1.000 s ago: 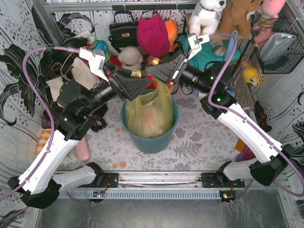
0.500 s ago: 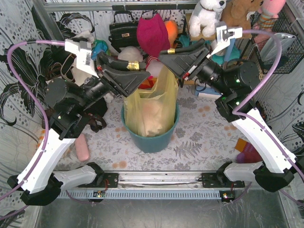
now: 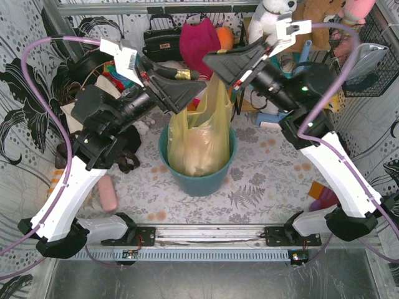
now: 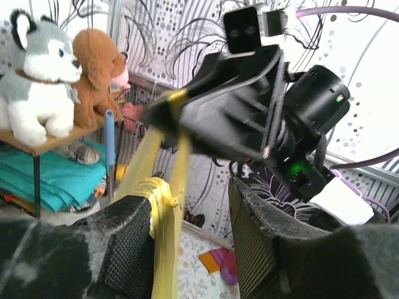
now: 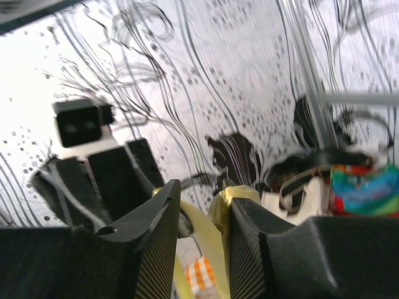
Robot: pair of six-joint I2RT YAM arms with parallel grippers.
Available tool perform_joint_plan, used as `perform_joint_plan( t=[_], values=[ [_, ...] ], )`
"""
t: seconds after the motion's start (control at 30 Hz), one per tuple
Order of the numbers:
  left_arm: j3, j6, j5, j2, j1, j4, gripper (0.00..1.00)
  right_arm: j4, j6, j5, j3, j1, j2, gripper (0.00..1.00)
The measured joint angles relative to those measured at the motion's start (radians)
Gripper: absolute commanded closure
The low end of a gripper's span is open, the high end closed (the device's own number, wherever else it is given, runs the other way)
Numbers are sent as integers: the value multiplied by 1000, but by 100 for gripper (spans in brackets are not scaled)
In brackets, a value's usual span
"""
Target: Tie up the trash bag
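Observation:
The trash bag [image 3: 196,149], translucent yellow-green with pale paper showing through, sits in the teal bin [image 3: 201,185]. Its top is drawn up into a narrow strip [image 3: 217,103] between the two grippers, which meet above the bin. My left gripper [image 3: 198,88] [image 4: 190,212] stands open, and a twisted yellow strip [image 4: 154,199] is looped over its left fingertip. My right gripper [image 3: 212,62] [image 5: 202,199] has a narrower gap. A yellow strip [image 5: 209,233] runs through that gap and wraps over its right fingertip [image 5: 235,194].
Behind the bin lie a black handbag [image 3: 162,40], a red hat [image 3: 199,43] and plush toys [image 3: 271,18] on a shelf. A wire basket [image 3: 365,62] hangs at the right. A pink object [image 3: 109,193] lies on the floor at the left.
Both grippers have risen above the bin, drawing the bag's top up into a taller strip. The right jaws have narrowed a little.

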Motion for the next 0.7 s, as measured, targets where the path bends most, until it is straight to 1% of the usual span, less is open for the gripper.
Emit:
perform_joint_plan(
  t=[0.07,0.13,0.27,0.33,0.4,0.5,0.53,0.57,0.7],
  values=[
    [32,11,-2,0,0,-2,47,-2,-21,0,56,0,-10,67],
    [31,19,-8,-15,0,-3,47,-1,-31,3,58,0,-36,67],
    [-27,31,-40,-66,0,-4,46,6,-41,18,-18,0,-81,67],
    [-73,37,-59,-94,0,-4,44,2,-42,27,-70,0,-92,65],
    [-121,38,-72,-117,0,-6,42,-17,-42,38,-116,0,-95,60],
    [-160,39,-83,-126,0,-27,36,-85,-45,53,-150,0,-95,45],
    [-164,39,-85,-125,0,-35,34,-109,-46,56,-151,0,-95,42],
    [-164,39,-86,-124,0,-47,31,-132,-50,61,-151,0,-95,40],
    [-163,42,-98,-134,0,-104,25,-233,-61,75,-144,0,-111,37]
  ],
)
